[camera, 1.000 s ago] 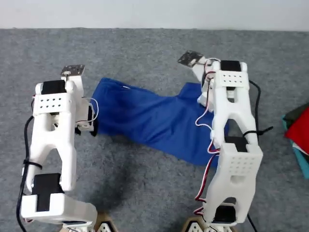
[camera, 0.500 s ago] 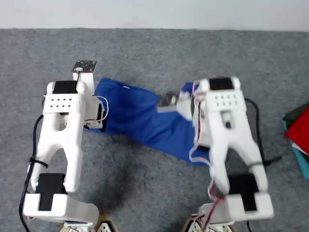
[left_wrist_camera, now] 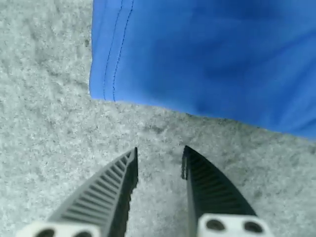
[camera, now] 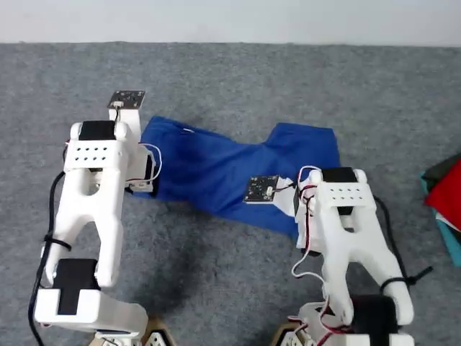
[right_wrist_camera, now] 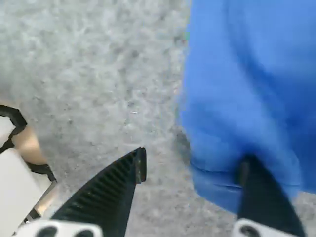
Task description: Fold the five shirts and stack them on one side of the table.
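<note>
High view: 1 blue shirt (camera: 216,176) mid-frame. At right edge, 3 more garments heaped: 1 dark garment (camera: 441,171), 1 red garment (camera: 448,193), 1 teal garment (camera: 452,241); 4 visible total. 2 white arms: left arm (camera: 90,194), right arm (camera: 353,238). 2 grippers: left gripper (left_wrist_camera: 159,160), right gripper (right_wrist_camera: 192,160), w/ 2 black fingers each. 2 small circuit boards: left board (camera: 127,99), right board (camera: 261,189).

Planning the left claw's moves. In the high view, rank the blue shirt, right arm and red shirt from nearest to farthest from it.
From the left claw:
1. blue shirt, just beside it.
2. right arm, across the shirt.
3. red shirt, at the picture's right edge.
</note>
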You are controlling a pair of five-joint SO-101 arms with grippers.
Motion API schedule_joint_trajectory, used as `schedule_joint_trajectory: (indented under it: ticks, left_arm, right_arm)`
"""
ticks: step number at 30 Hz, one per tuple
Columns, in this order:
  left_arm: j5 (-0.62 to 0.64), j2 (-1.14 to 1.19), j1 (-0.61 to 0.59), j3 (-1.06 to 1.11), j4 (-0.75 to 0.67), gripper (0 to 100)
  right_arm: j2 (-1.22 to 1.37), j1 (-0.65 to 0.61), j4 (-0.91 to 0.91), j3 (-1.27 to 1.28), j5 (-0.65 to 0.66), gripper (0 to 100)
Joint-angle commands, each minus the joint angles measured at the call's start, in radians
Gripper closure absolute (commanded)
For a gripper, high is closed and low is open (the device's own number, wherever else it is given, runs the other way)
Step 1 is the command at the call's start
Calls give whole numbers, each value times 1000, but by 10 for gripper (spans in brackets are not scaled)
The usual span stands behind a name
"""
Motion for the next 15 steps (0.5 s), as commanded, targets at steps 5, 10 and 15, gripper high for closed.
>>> schedule_joint_trajectory:
  ticks: [5, 10, 15]
  left_arm:
    - [8, -38, 11, 45, -3, 859]
    - [8, -38, 5, 47, -43, 859]
    - [12, -37, 5, 50, -161, 858]
  right_arm:
    - [67, 16, -36, -2, 11, 731]
    - [111, 18, -108, -2, 11, 883]
    - [125, 18, -114, -2, 11, 992]
